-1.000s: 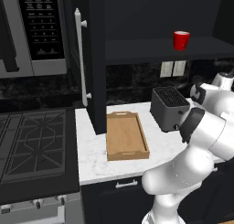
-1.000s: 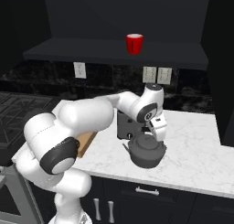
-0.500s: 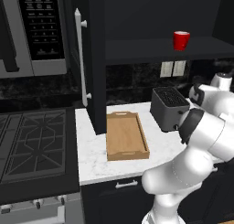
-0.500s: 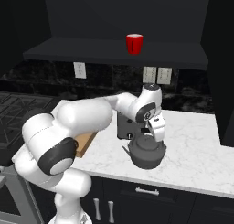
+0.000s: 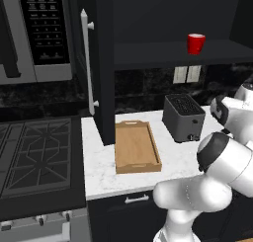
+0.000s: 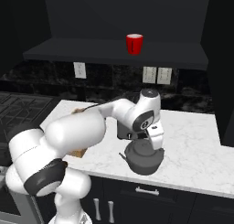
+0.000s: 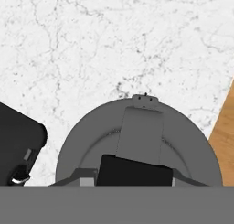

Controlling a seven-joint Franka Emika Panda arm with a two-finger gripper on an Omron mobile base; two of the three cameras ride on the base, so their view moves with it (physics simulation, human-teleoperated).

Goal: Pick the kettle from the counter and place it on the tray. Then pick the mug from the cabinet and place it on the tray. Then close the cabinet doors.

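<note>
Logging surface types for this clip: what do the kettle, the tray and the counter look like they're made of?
The kettle looks like dark grey metal with a dull, matte finish, judging by its smooth even shading. The tray appears to be light brown wood with faint grain, unpainted. The counter looks like white marble or a marble-patterned surface, with fine grey veining; the render can't settle which.

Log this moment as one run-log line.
phase: kettle pickup | gripper: down on kettle | tray: empty | mug: on cabinet shelf

Microwave panel: rows of small pale marks, too blurred to read.
Elsewhere: no readable text anywhere.
</note>
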